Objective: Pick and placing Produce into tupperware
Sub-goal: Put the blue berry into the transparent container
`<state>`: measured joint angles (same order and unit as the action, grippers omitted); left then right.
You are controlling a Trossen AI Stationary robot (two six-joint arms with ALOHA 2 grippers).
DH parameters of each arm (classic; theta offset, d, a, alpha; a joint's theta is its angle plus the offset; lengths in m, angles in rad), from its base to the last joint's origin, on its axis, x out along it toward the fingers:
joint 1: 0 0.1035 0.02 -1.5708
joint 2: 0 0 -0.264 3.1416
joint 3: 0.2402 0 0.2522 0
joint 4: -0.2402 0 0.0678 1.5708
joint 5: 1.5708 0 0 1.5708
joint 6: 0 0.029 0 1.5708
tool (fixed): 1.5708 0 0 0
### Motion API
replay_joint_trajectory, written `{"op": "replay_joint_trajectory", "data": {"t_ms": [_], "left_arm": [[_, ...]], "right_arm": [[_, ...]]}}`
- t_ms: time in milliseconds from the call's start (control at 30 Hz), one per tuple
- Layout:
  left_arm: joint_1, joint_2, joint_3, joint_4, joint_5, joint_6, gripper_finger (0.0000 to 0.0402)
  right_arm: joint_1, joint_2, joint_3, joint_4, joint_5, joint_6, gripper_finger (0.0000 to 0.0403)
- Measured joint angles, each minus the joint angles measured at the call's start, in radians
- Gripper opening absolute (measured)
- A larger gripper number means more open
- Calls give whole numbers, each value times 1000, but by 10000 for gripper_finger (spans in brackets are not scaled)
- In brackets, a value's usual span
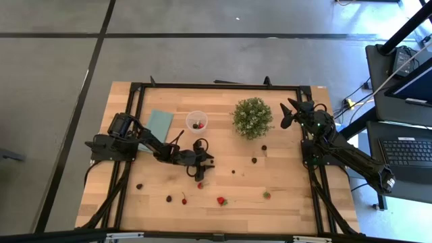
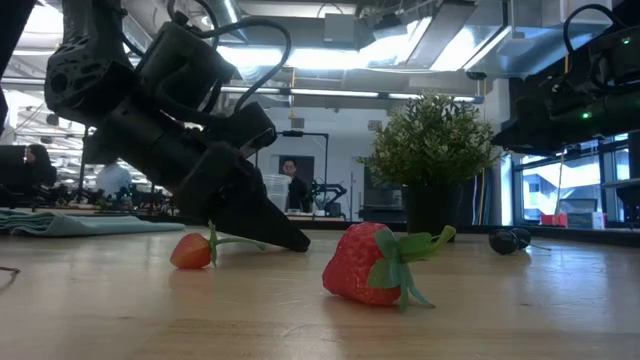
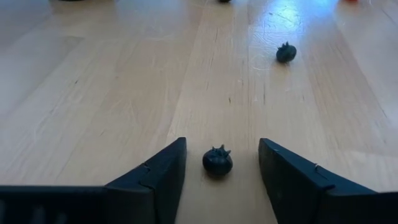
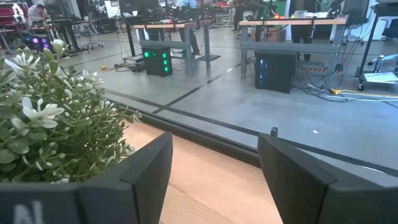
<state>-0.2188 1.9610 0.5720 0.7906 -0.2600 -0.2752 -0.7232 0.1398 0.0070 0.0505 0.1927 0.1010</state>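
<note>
My left gripper (image 3: pixel 221 144) is open and low over the table, its fingers on either side of a dark berry (image 3: pixel 217 162) that sits on the wood, with a gap on both sides. In the high view this gripper (image 1: pixel 206 163) is near the table's middle, nearer than the clear tupperware (image 1: pixel 196 121), which holds a few pieces. Another dark berry (image 3: pixel 286 53) lies farther ahead. More produce is scattered on the table, among it a red strawberry (image 2: pixel 365 265) and a small red piece (image 2: pixel 190 250). My right gripper (image 1: pixel 289 115) waits open, right of the plant.
The bushy green plant (image 1: pixel 252 118) stands right of the tupperware, and a flat teal rectangle (image 1: pixel 160 123) lies left of it. Loose pieces lie toward the near edge (image 1: pixel 221 200), (image 1: pixel 169 199), (image 1: pixel 266 195). A black frame (image 1: pixel 216 86) borders the table.
</note>
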Motion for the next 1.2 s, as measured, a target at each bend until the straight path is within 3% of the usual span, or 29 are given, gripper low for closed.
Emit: {"op": "replay_joint_trajectory", "data": {"t_ms": [333, 733, 867, 1033, 1200], "left_arm": [[-8, 0, -2, -14, -16, -30, 104], [-10, 0, -4, -16, -20, -52, 41], [-1, -6, -6, -9, -10, -69, 36], [29, -87, -8, -93, 35, -73, 36], [91, -270, -12, -299, 21, -37, 36]], "right_arm": [[0, 0, 0, 0, 0, 0, 239], [0, 0, 0, 0, 0, 0, 239], [0, 0, 0, 0, 0, 0, 239], [0, 0, 0, 0, 0, 0, 239], [0, 0, 0, 0, 0, 0, 239]]}}
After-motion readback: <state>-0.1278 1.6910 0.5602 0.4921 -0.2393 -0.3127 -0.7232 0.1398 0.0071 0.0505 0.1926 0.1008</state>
